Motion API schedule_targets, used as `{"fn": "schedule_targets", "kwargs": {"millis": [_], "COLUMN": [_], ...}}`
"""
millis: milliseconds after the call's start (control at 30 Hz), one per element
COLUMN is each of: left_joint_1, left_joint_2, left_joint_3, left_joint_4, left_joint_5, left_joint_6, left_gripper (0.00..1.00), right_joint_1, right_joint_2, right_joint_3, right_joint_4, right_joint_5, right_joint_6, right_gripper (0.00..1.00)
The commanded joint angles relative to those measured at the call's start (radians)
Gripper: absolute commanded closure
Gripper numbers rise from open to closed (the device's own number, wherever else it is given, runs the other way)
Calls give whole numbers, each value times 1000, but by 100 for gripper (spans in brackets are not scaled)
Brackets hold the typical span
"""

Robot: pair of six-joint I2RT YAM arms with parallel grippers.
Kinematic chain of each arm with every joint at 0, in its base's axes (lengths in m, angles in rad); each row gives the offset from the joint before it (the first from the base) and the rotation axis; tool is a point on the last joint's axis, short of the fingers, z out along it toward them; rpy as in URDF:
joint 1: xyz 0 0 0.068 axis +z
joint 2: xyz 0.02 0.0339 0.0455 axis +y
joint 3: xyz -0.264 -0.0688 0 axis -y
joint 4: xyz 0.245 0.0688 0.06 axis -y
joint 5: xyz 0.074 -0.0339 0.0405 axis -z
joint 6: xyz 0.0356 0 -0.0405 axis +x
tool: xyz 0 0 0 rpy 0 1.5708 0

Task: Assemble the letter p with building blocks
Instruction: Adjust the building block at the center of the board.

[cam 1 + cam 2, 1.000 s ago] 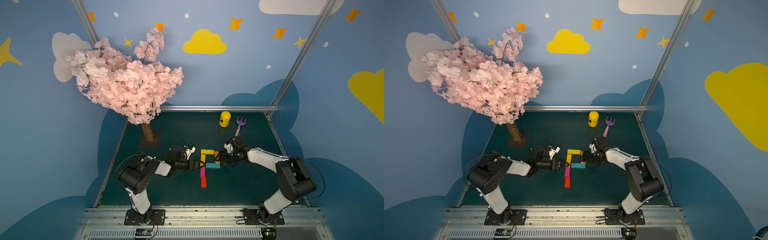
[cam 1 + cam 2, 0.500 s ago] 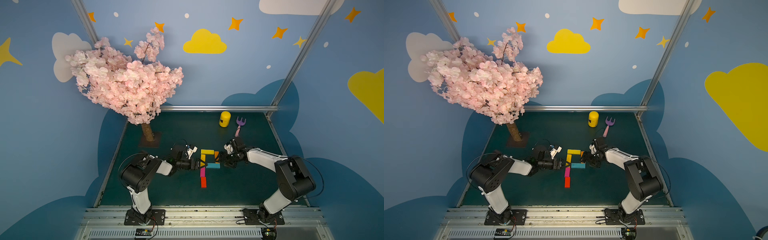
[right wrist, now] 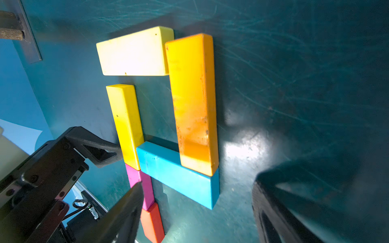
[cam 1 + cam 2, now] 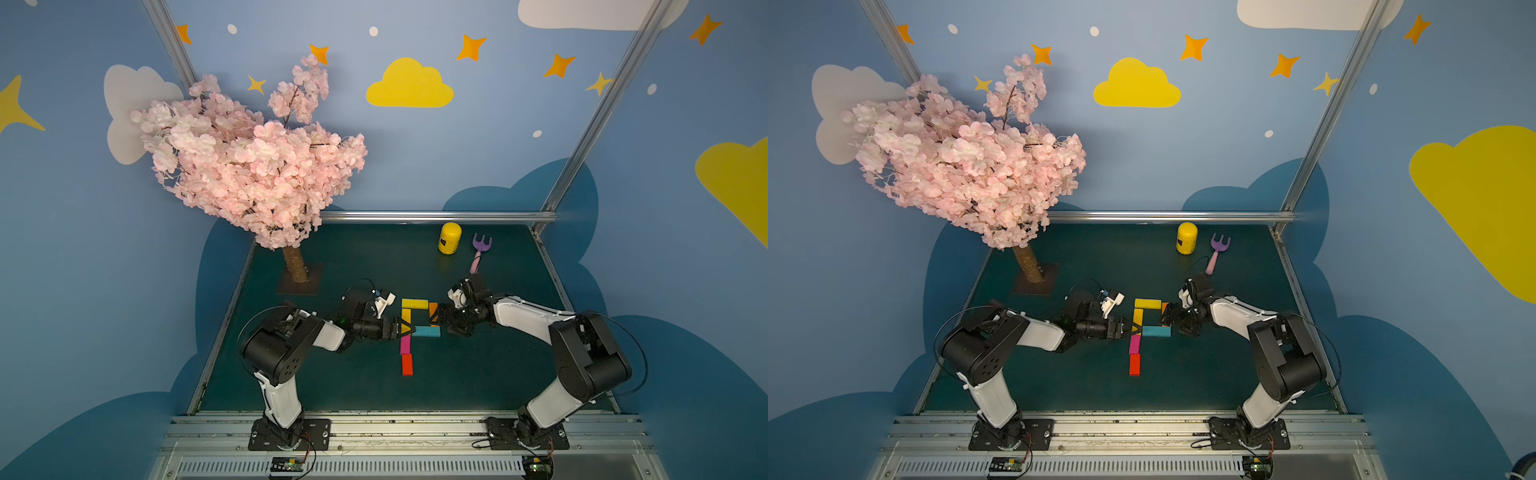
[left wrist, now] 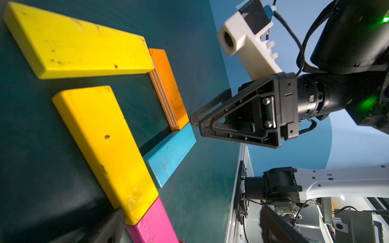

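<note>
Blocks [image 4: 414, 304], flat scuffed bars (orange one [image 3: 193, 101] grimiest), P-shaped between left hand [image 4: 409, 327] and right hand [image 4: 441, 323], both spread, empty.

On a dark green tabletop [image 4: 374, 266], a pink blossom tree [image 4: 249, 166] stands at ten o'clock. At one o'clock a yellow can [image 4: 449, 237] stands upright, a purple-pink toy rake [image 4: 480, 251] beside it.

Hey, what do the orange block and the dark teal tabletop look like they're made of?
The orange block: likely painted wood, though hard plastic is possible; solid square-edged slab, semi-gloss coat with scuffs and brownish worn patches. The tabletop: smooth dark teal sheet, maybe plastic or coated board; it shows a bright glare patch and many fine scratches.
</note>
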Motion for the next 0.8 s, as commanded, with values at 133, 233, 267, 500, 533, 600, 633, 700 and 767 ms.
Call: {"fn": "schedule_targets", "kwargs": {"millis": [133,233,267,500,533,600,633,700,767], "left_joint_1": [-8,-11,-11,-11,-10,-4,2,14,20], "left_joint_2": [12,13,13,6,-1,-22,-41,-79,-126], "left_joint_3": [11,13,12,10,8,5,3,-2,-3], "left_joint_4": [32,31,32,20,12,-21,-49,-115,-206], "left_joint_5": [12,12,12,6,-3,-19,-32,-53,-66], "left_joint_6": [-10,-11,-11,-2,3,21,36,71,121], "left_gripper": [0,0,0,0,0,0,0,0,0], "right_joint_1": [9,11,12,13,12,13,13,12,12], "right_joint_2": [9,9,9,4,3,0,-2,-6,-11], "right_joint_3": [-14,-15,-14,-14,-14,-11,-9,-8,-8], "right_joint_4": [7,12,11,6,4,0,-3,-9,-13], "right_joint_5": [-6,-5,-5,-3,-3,-2,0,2,3], "right_joint_6": [5,7,8,6,5,3,1,-1,-5], "right_gripper": [19,19,19,19,19,19,19,19,19]}}
